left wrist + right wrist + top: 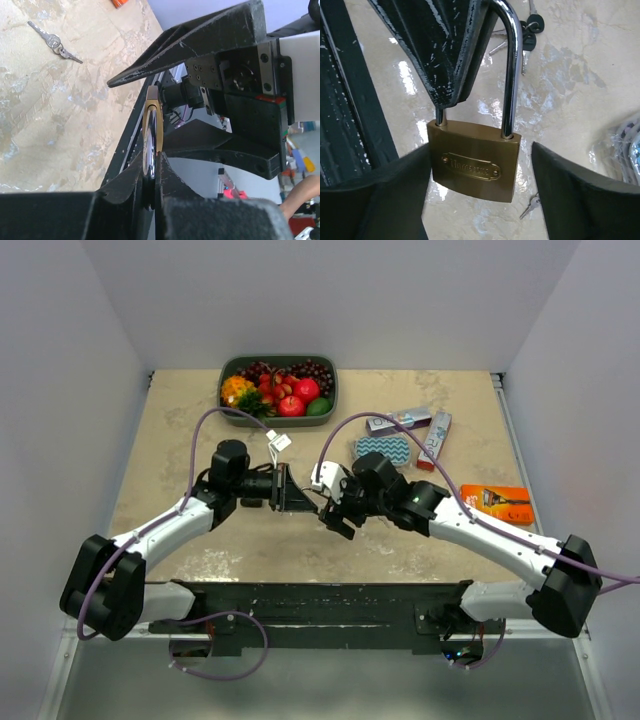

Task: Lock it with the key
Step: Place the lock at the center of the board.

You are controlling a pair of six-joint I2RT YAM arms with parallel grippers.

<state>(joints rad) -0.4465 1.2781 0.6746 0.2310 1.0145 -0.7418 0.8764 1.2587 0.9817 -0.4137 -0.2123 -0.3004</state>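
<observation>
- The beige mottled surface [180, 430] lies beneath the padlock.
- My left hand [152, 192] is clamped on the steel shackle and holds the brass padlock [472, 167] aloft.
- My right hand [338, 512] is open, its fingers straddling the padlock's body and gripping nothing.
- I judge the padlock heavy, rigid and slick; its flat brass faces give the best hold.
- The small silver keys [55, 44] lie on the surface beside the padlock. They look thin and light: pinch the bow.

Bare table [170, 445] lies open left of the left gripper [300, 495]. Packets [383, 450] and an orange pack [497, 503] obstruct the right; a fruit tray [333, 390] bounds the far edge. The padlock [475, 160] nearly fills the right gripper's [477, 165] span.
</observation>
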